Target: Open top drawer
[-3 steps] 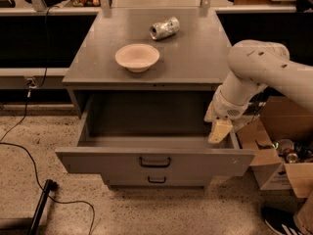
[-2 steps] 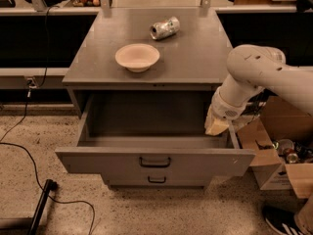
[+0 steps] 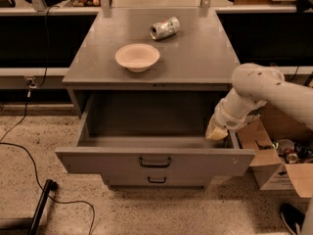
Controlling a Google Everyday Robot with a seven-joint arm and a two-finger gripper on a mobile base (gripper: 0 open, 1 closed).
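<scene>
The top drawer stands pulled well out from the cabinet. The gripper hangs just inside its right wall; whether it is closed I cannot tell. A careless swing away could catch that wall and shove the drawer back in.

One bowl, one can, two drawers, one pincer at top drawer.

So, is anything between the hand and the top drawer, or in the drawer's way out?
Nothing visible. The hand hangs right at the right side wall of the top drawer, which already stands pulled out.
</scene>
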